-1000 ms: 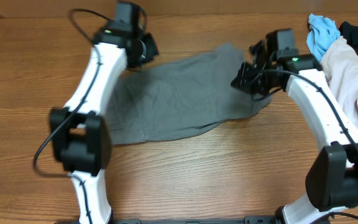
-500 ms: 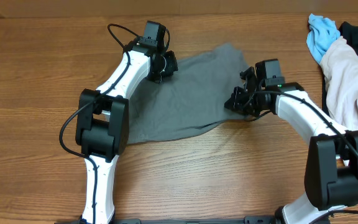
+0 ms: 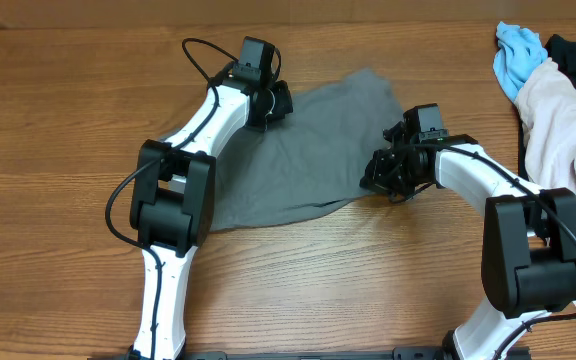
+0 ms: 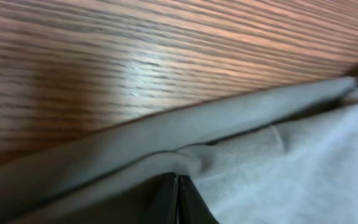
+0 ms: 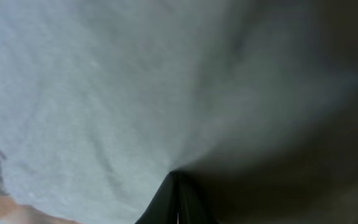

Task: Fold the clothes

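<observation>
Though flat — shorts [image 3: 308,150] in neither claw [image 3: 274,101] [image 3: 380,177]

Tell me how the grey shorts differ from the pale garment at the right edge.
Colour: the shorts are medium grey; the pale garment is pinkish white.
Pose: the shorts lie spread nearly flat mid-table; the garment is bunched in a heap, cut off by the frame.
Contact: the left hand and right hand are shut and empty, down at the shorts; neither touches the garment.
Both are cloth lying on the wooden table.
</observation>
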`<state>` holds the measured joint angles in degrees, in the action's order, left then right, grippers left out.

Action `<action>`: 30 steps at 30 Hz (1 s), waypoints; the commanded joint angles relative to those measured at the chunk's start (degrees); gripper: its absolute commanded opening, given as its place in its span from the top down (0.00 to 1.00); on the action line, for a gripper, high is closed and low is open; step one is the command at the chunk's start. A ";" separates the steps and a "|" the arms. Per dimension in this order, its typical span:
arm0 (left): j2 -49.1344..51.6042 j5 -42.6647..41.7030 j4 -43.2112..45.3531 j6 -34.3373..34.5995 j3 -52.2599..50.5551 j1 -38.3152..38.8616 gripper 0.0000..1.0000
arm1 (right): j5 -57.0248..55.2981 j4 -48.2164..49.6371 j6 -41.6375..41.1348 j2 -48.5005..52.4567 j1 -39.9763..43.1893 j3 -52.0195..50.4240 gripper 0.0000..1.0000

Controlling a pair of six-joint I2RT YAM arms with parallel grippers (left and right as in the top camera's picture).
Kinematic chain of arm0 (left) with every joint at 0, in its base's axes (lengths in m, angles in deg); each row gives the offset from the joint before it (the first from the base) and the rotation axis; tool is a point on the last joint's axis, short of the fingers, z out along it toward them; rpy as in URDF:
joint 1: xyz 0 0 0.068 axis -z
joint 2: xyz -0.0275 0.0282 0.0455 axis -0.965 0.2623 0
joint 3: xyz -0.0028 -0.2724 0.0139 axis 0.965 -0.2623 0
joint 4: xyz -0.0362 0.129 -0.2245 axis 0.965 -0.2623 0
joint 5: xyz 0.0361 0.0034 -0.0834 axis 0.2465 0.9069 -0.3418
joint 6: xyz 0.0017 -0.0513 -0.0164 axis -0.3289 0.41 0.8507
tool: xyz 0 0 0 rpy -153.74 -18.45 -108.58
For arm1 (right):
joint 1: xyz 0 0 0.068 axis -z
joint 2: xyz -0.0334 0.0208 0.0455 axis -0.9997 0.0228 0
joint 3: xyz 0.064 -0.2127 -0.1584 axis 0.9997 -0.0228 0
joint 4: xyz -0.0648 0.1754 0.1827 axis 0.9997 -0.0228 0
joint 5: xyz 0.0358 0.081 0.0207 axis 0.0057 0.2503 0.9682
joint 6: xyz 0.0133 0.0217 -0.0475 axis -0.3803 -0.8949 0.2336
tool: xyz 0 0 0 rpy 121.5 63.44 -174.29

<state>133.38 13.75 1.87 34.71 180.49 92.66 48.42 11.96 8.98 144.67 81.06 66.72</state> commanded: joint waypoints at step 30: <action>-35.17 20.98 -28.96 -2.86 3.98 -3.08 0.48 | -15.41 -23.85 3.17 0.33 4.90 25.40 0.00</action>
<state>99.30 26.99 -22.63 32.33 185.04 89.64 37.60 -10.79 11.21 144.89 83.64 87.94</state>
